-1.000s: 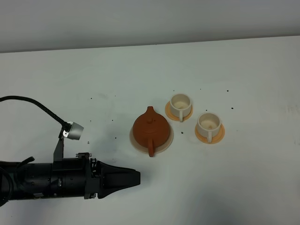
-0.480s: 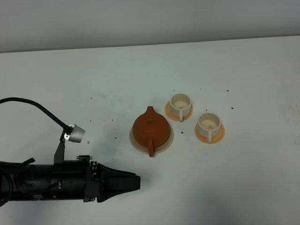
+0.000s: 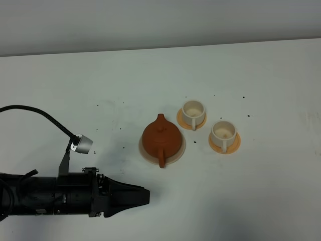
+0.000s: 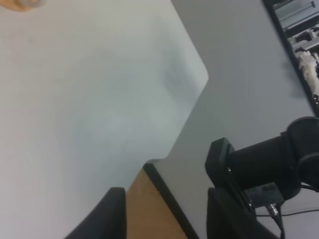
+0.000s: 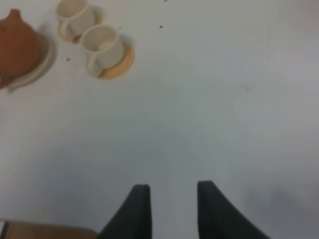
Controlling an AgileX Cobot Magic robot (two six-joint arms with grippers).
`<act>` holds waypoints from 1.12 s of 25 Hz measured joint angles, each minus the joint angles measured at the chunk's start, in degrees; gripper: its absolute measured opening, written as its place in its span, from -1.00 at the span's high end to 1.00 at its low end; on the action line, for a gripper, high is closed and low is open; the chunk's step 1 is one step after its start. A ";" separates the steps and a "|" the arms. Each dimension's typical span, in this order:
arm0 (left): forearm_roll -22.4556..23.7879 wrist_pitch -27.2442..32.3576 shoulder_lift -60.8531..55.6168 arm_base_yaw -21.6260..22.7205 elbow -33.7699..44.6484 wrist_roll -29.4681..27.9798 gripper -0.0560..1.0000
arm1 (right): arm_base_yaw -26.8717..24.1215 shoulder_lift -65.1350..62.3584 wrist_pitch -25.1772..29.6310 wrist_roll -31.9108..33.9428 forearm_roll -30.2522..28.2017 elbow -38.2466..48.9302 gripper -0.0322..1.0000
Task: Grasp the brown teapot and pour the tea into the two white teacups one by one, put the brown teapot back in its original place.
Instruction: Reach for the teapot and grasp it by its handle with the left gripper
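The brown teapot [image 3: 161, 138] stands on its pale beige coaster [image 3: 144, 151] near the table's middle, handle toward the front edge. To its right are the two white teacups [image 3: 193, 111] [image 3: 222, 131], each on an orange saucer. My left gripper [image 3: 145, 197] lies low at the front left, pointing right, apart from the pot. Its wrist view shows the fingers [image 4: 107, 216] spread with nothing between them. My right gripper [image 5: 172, 209] is open and empty over bare table. The teapot [image 5: 17, 45] and cups [image 5: 102, 45] [image 5: 75, 15] lie far ahead of it. No tea shows.
Small dark specks dot the white table [image 3: 261, 191]. The left wrist view looks past the table's edge [image 4: 164, 154] to grey floor and a black arm base [image 4: 269, 164].
The left arm has shifted slightly toward the front edge of the table. The teapot and cups have not moved.
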 joint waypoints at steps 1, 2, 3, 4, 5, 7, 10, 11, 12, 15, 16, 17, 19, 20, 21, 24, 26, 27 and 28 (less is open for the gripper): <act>0.16 -1.31 0.00 0.00 -0.05 -0.54 0.16 | -1.98 -0.68 0.00 0.00 0.00 0.00 0.47; 0.51 -2.54 0.00 0.00 -0.39 -1.19 0.16 | -3.55 -1.44 0.00 0.00 0.00 0.00 0.47; 0.78 -3.54 0.00 0.00 -0.92 -1.79 0.16 | -5.24 -2.29 0.00 0.00 0.00 0.00 0.47; 1.11 -4.41 0.05 0.00 -1.50 -2.47 0.16 | -6.69 -3.06 0.00 0.00 0.00 0.00 0.47; 1.63 -4.85 0.05 0.00 -2.37 -3.32 0.16 | -7.56 -3.97 0.00 0.05 0.00 0.00 0.47; 2.96 -5.16 0.05 0.00 -4.36 -5.14 0.16 | -8.56 -5.66 0.00 -0.01 0.00 0.00 0.47; 6.18 -5.47 0.00 0.00 -8.34 -9.15 0.16 | -8.66 -6.38 0.00 -0.01 0.06 0.00 0.47; 7.66 -5.83 -0.12 0.00 -9.56 -10.67 0.16 | -8.66 -6.46 0.00 -0.01 0.06 0.00 0.47; 9.24 -5.99 -0.12 0.00 -11.02 -12.24 0.16 | -8.66 -6.50 0.00 -0.01 0.06 0.00 0.47; 14.66 -6.54 -0.12 0.00 -15.61 -17.52 0.16 | -8.66 -6.50 0.00 -0.01 0.06 0.00 0.47; 16.91 -6.75 -0.12 0.00 -17.51 -19.80 0.16 | -8.66 -6.50 0.00 -0.01 0.11 0.00 0.47; 18.84 -6.93 -0.12 0.00 -19.49 -21.90 0.16 | -8.66 -6.50 0.00 -0.01 0.11 0.00 0.47; 23.71 -7.30 -0.12 0.00 -23.24 -27.48 0.16 | -8.66 -6.50 0.00 0.04 0.11 0.00 0.47; 26.24 -7.38 -0.12 0.00 -25.45 -30.46 0.16 | -8.66 -6.50 0.00 0.04 0.11 0.00 0.47; 28.44 -7.44 -0.12 0.00 -27.37 -33.00 0.16 | -8.66 -6.50 0.00 0.04 0.11 0.00 0.47; 36.80 -7.26 -0.12 -0.30 -34.83 -42.98 0.16 | -8.66 -6.50 0.00 0.04 0.11 0.00 0.47; 44.00 -7.26 -0.07 -1.62 -39.48 -51.59 0.16 | -8.66 -6.50 0.00 0.04 0.11 0.00 0.47; 47.98 -7.26 -0.07 -2.99 -41.91 -56.12 0.16 | -8.66 -6.50 0.00 0.04 0.11 0.00 0.47; 51.32 -7.26 -0.07 -4.79 -44.21 -59.98 0.16 | -8.66 -6.50 0.00 0.04 0.11 0.00 0.47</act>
